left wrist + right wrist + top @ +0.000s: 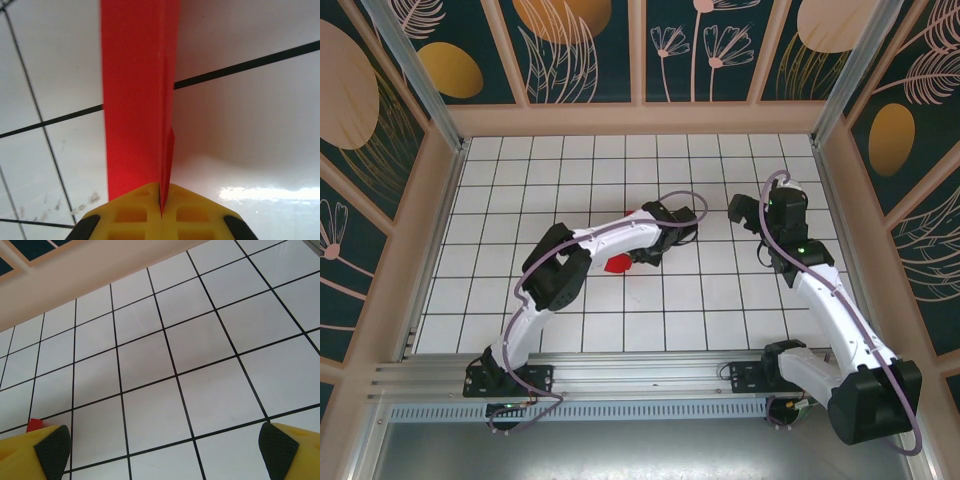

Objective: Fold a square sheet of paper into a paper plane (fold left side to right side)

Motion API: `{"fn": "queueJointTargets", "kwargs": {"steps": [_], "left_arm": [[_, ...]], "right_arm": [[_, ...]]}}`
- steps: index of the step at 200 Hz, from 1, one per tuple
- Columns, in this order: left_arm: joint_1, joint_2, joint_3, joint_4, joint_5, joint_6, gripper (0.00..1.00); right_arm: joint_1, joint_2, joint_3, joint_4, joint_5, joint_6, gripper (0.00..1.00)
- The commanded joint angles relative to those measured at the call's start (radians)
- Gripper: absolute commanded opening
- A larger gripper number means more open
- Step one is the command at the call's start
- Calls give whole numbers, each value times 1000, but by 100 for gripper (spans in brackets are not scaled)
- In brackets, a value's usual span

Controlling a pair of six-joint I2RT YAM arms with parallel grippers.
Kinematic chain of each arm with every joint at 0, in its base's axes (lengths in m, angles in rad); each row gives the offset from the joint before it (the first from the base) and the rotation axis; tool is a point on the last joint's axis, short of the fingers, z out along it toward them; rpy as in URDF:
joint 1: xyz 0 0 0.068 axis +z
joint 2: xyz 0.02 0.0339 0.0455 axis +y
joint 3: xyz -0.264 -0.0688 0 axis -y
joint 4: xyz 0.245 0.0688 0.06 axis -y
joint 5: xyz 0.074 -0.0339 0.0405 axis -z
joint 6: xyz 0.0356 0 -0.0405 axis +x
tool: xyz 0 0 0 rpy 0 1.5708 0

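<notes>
— Where's the paper?
— Pinched edge-on in the left gripper, jaws closed on it, long axis running straight out from the tips, near the middle of the table.
— And the right gripper?
— Spread wide, holding nothing, apart to the paper's right. The left is nearer.

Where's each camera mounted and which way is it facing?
Top external: above, behind the bases, looking down on the table; left arm, right arm show.
Left wrist: looks along the shut left end effector at the red paper it pinches.
Right wrist: looks past the open right end effector across the table to the wall.
Shared: red paper, all three.
</notes>
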Motion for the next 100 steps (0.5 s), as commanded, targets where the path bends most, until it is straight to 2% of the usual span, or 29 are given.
{"fn": "queueJointTargets", "kwargs": {"steps": [1,18,38,67,85,100], "left_arm": [[30,33,49,11,104,65,10],[44,39,69,37,152,84,13],[58,49,99,58,207,106,23],[74,25,112,103,285,135,45],[95,-28,86,176,376,148,60],[116,-87,50,259,447,156,65]], "right_arm": [[-8,-13,-20,21,-22,-3,99],[-7,-5,-23,29,-38,4,99],[-7,15,-18,28,-57,6,99],[-7,48,-2,11,-91,2,99],[-8,68,6,9,-112,4,99],[-8,88,10,15,-169,11,99]]}}
